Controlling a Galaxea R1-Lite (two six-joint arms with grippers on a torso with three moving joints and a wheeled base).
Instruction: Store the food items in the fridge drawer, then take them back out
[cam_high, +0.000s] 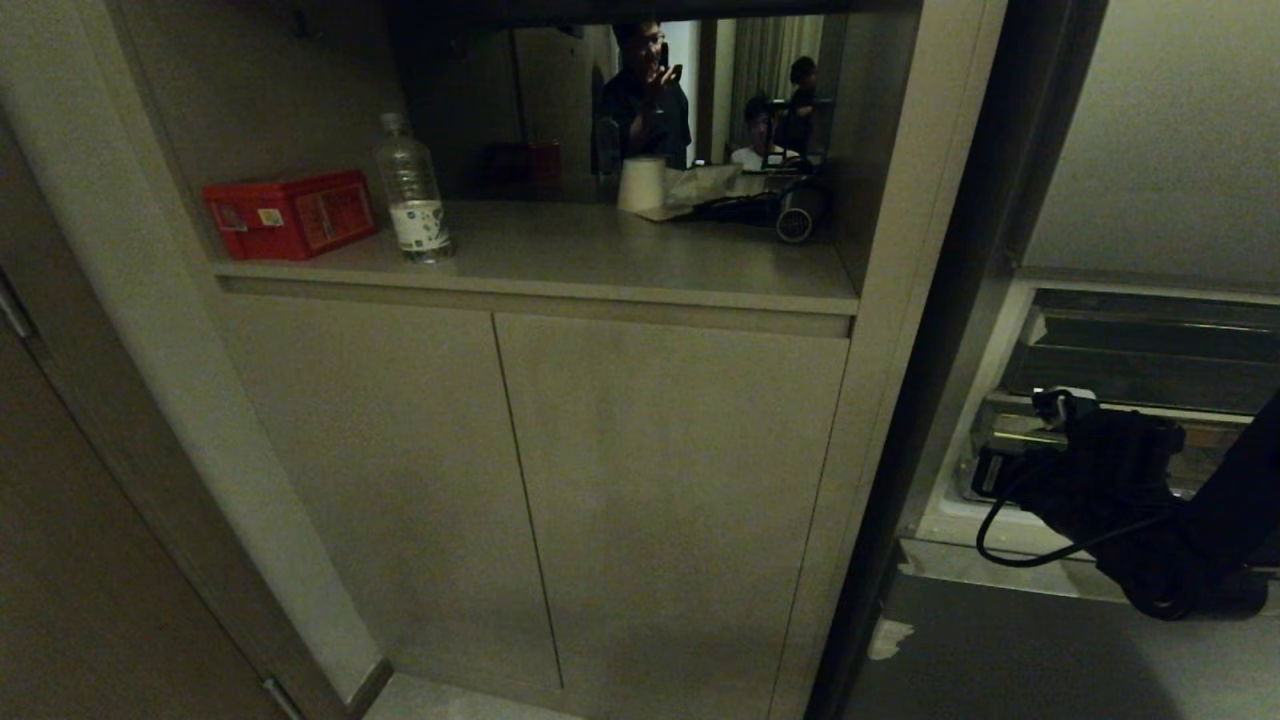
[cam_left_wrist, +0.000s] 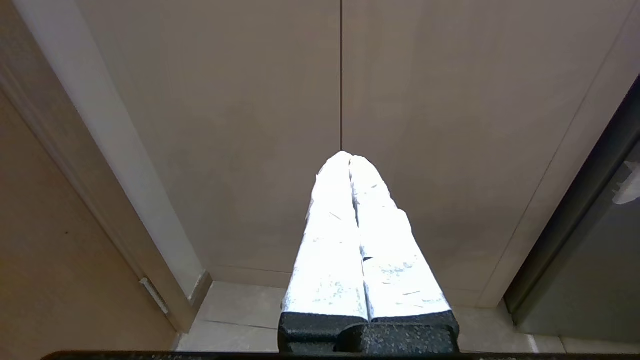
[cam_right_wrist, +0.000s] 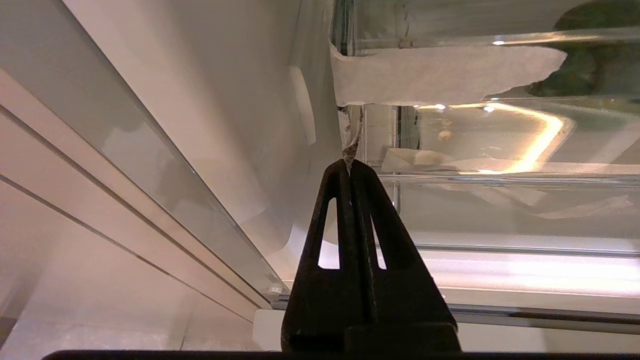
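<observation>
My right gripper (cam_right_wrist: 348, 167) is shut, its tips pinched on a thin twisted tape strip (cam_right_wrist: 354, 140). The strip hangs from a white tape patch (cam_right_wrist: 440, 75) stuck on the clear front lip of the fridge drawer (cam_right_wrist: 500, 132). Behind the clear plastic a dark green food item (cam_right_wrist: 595, 65) shows dimly. In the head view the right gripper (cam_high: 1052, 405) reaches into the low part of the open fridge (cam_high: 1150, 335) at the right edge. My left gripper (cam_left_wrist: 348, 156) is shut on nothing and parked facing the cabinet doors.
Beige cabinet doors (cam_high: 670, 500) fill the middle. On the shelf above stand a red box (cam_high: 290, 213), a water bottle (cam_high: 412, 200) and a white cup (cam_high: 641, 183); a mirror behind reflects people. The fridge's white side wall (cam_right_wrist: 225, 125) lies close beside the right gripper.
</observation>
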